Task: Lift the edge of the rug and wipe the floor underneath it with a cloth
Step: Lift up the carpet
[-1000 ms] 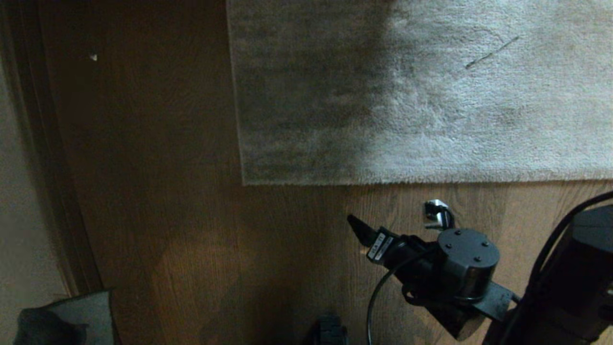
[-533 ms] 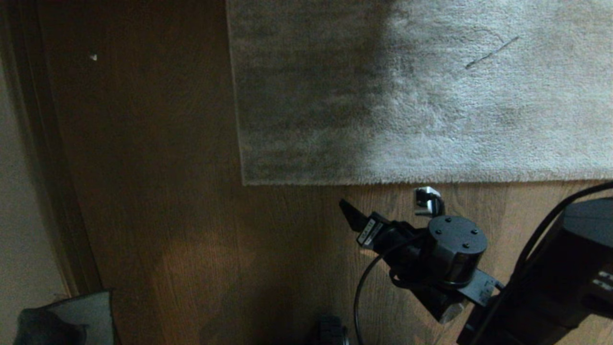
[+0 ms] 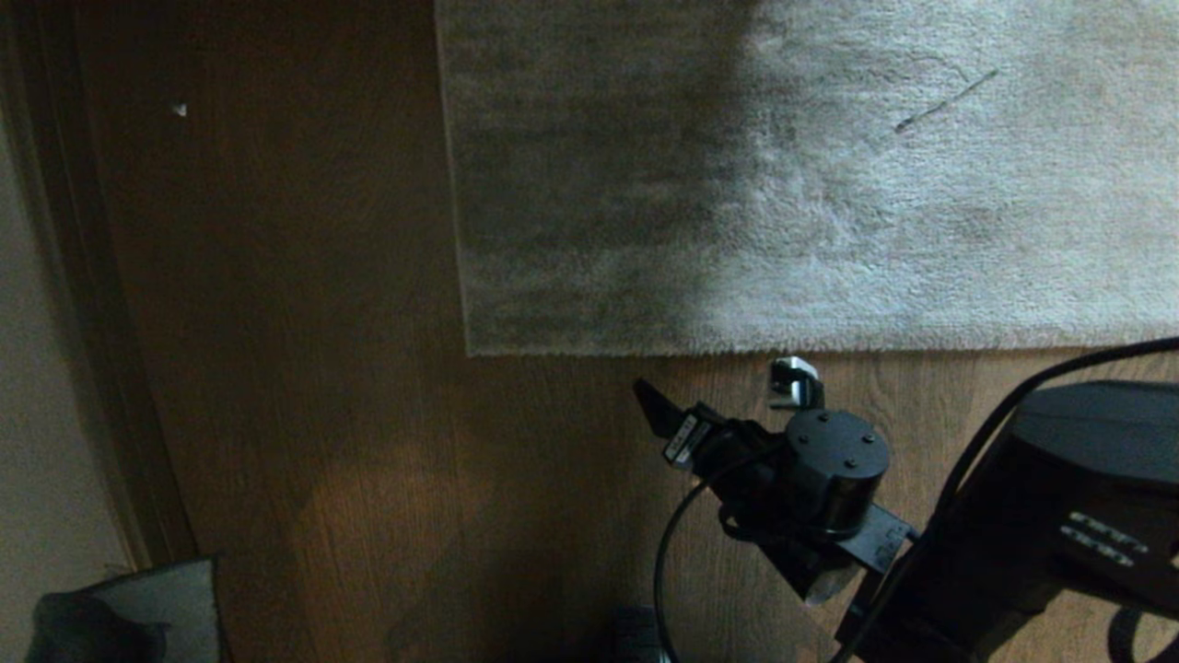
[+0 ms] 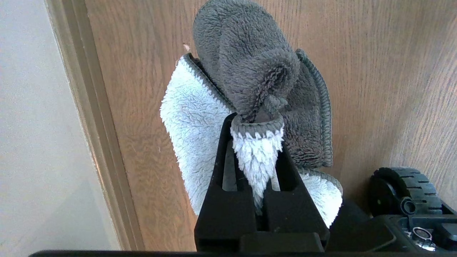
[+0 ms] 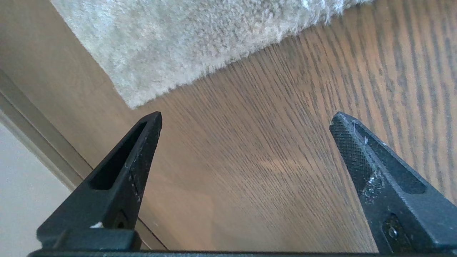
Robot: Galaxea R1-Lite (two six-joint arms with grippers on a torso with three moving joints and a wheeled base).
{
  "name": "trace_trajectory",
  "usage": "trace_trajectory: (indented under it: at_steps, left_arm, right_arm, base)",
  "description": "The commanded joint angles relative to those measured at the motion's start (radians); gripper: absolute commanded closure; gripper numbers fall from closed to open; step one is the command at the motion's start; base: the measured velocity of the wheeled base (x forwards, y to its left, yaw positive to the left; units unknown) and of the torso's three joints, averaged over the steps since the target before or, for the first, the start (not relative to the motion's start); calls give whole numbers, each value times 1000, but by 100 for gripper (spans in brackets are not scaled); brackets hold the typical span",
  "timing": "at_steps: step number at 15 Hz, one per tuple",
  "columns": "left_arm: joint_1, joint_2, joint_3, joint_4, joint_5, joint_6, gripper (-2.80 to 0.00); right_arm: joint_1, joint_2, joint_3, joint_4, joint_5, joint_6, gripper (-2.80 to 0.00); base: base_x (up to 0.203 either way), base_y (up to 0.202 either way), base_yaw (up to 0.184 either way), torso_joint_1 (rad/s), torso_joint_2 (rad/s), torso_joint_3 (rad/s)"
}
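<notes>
The right gripper [image 3: 714,391], fingers wide, hovers over brown wood-grain floor [image 3: 322,368] just short of the grey-beige plush rug's straight edge [image 3: 829,349]; the left gripper [image 4: 257,121] pinches the grey-blue fleece cloth [image 4: 250,71].

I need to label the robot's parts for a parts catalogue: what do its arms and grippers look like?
The right gripper has two matte black tapered wedge fingers with textured pads and slotted sides. A black round wrist housing bears screws, a white label and a looping black cable. The left gripper matches.

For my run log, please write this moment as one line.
right hand: open, near rug edge, over floor | left hand: shut on cloth | rug: flat, not lifted
</notes>
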Motion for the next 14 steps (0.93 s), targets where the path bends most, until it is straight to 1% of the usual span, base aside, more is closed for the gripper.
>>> trace_trajectory:
  at_steps: [1, 5, 14]
  left_arm:
    - [0, 0, 0, 0, 0, -1, 0]
    - [0, 0, 0, 0, 0, -1, 0]
    - [0, 0, 0, 0, 0, -1, 0]
  right_arm:
    - [1, 27, -39, -49, -1, 3, -280]
    - [1, 47, -94, -49, -1, -3, -280]
    - [1, 119, -210, -49, -1, -69, -280]
  base:
    - [0, 0, 0, 0, 0, 0]
    - [0, 0, 0, 0, 0, 0]
    - [0, 0, 0, 0, 0, 0]
